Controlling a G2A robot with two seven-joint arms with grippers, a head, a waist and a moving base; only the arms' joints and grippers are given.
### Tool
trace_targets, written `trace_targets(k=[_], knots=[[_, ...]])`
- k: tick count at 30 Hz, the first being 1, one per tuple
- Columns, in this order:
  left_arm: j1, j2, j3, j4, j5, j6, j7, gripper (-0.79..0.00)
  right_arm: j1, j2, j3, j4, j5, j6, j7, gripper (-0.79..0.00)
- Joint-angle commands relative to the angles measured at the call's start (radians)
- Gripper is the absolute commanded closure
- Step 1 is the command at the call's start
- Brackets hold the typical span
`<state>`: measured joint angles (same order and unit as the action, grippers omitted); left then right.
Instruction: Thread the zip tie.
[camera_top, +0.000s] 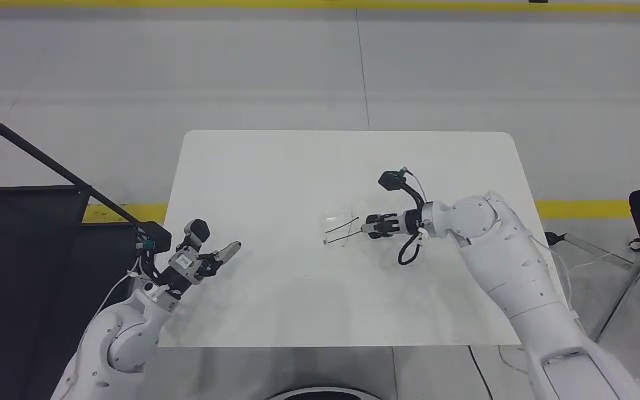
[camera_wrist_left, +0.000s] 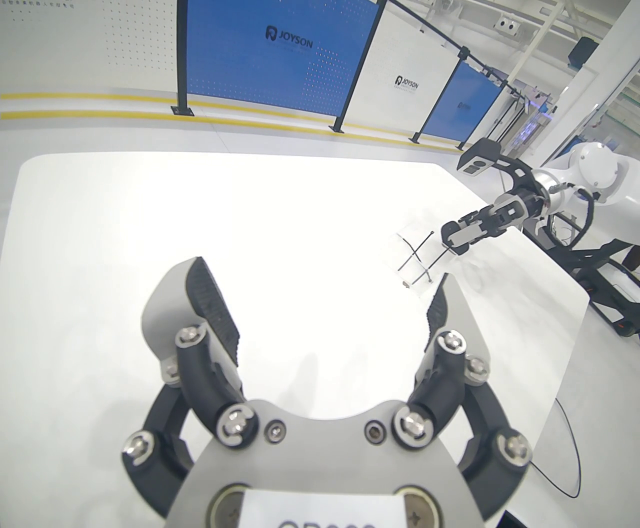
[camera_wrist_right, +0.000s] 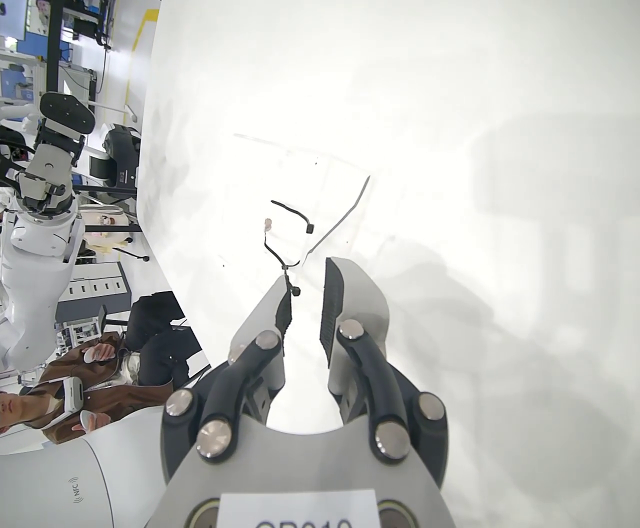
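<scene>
- Left gripper (camera_wrist_left: 322, 280) is spread wide and holds nothing, with bare table (camera_top: 280, 180) between its pads. It has no part in the work yet.
- Its arm sits raised and folded over the table's near corner. The wrist is angled so the fingers point across toward the other gripper, and both ties lie well ahead of it, far beyond its tips.
- Two black ties lie on a clear sheet (camera_wrist_right: 345, 212), between the grippers and much closer to the right one.
- The farther zip tie (camera_wrist_right: 292, 211) lies a little beyond the right gripper's tips, loose, with its square head free.
- The nearer zip tie (camera_wrist_right: 280, 252) curves back to the right gripper's tips, and its end lies against the inside of one finger.
- Right gripper (camera_wrist_right: 308, 272) is narrowed to a slim gap. Table shows between the pads, so they are not clamped on the tie, which at most touches one fingertip.
- Its arm reaches in from the table's right side with the forearm about level, and the wrist tips the fingers down toward the sheet's edge.
- By my reading the task is barely begun. Neither tie forms a loop and no tail sits in a head.
- Still to do are a firm grasp on the near tie, a hold on its other end, most likely by the left gripper, and feeding the tail through the head.
</scene>
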<state>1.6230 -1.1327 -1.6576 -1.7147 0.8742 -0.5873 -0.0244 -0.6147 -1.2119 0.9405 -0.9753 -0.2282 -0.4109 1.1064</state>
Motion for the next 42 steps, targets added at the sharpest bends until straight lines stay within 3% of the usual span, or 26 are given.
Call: trace_targets(k=[1,9,16,42], knots=[[0.0,0.0,0.0,0.0,0.0,0.0,0.0,-0.785,0.001,0.0,-0.003,0.0,0.0,0.0,-0.001,-0.16],[0.0,0.0,0.0,0.0,0.0,0.0,0.0,-0.785,0.002,0.0,-0.01,-0.005,0.002,-0.002,-0.002,-0.12],[0.0,0.0,0.0,0.0,0.0,0.0,0.0,-0.785,0.001,0.002,-0.01,-0.008,0.005,-0.002,-0.004,0.0],[0.0,0.0,0.0,0.0,0.0,0.0,0.0,-0.785,-0.06,0.042,0.049,-0.111,0.04,-0.067,0.031,0.0]])
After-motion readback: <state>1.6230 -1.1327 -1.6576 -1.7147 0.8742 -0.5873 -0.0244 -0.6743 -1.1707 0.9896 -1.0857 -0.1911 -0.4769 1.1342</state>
